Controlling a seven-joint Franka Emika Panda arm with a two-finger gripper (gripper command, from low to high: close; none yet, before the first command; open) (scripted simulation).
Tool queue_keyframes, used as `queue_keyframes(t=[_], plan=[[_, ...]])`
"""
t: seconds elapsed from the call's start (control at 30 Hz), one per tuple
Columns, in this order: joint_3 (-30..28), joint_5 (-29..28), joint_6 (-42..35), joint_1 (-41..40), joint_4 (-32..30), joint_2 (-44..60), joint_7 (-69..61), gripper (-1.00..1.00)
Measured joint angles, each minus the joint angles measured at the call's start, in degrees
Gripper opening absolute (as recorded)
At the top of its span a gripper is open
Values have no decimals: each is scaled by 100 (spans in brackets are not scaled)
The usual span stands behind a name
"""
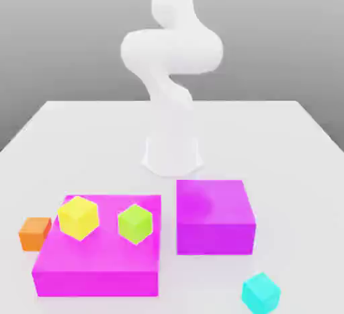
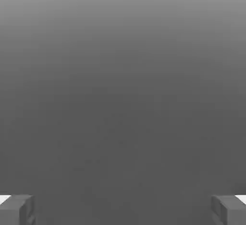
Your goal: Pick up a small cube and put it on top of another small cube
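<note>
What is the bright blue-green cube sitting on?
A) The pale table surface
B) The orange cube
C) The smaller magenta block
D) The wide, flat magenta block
A: the cyan cube rests on the pale table, apart from both magenta blocks.

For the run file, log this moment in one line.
pincer: open, empty | small cyan cube: on table | small yellow cube: on magenta block

Open fingers (image 2: 22,210) stand before plain grey.
</note>
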Motion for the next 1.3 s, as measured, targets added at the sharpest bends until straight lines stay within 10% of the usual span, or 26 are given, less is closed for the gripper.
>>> queue_keyframes(t=[1.03, 1.07, 1.3], plan=[[549, -723, 2674, 1010, -414, 6480, -598, 0], [490, -768, 2830, 1060, -372, 6682, -564, -100], [481, -786, 2864, 1068, -362, 6730, -550, -100]])
